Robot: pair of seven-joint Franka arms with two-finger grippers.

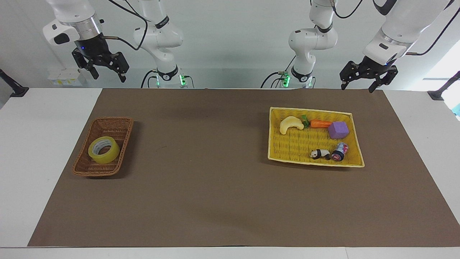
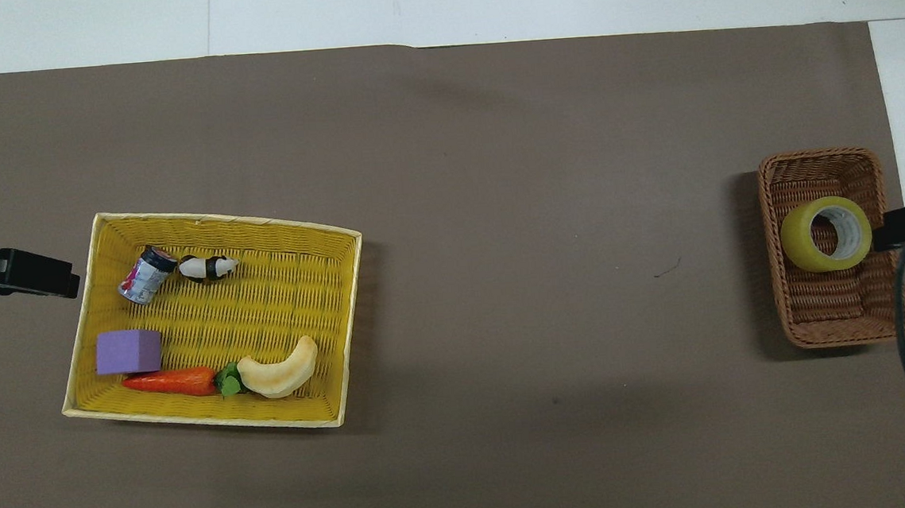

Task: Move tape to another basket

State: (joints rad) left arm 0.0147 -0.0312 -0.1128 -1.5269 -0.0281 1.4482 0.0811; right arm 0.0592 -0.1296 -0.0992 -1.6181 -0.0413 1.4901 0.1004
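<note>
**One tape roll, both end effectors idle above the desk**

One roll of tape [image 1: 104,150] lay flat in the brown wicker basket [image 1: 83,167] at the left of the facing view, its hole facing up and its grey-white core showing. It sat on the basket floor about midway along, close to the sloping walls on either side. The yellow tray [image 1: 287,160], at the right of that frame, already held a crescent toy [image 1: 290,124], a carrot [image 1: 320,123], a purple block [image 1: 338,130], a panda figure [image 1: 320,154] and a small can [image 1: 340,151].

The right end effector [image 1: 105,70] hung high in the upper left of the facing view, fingers spread and empty. The left end effector [image 1: 363,81] hung in the upper right, likewise spread and empty, over the desk's edge.

The roll looked stiff and fairly light, but its film surface was probably slick. A sound hold would likely put one finger down the core and one outside, pinching the wall; the basket sides left little room for spanning the whole width. The tray's bare middle seemed the easiest landing spot.
</note>
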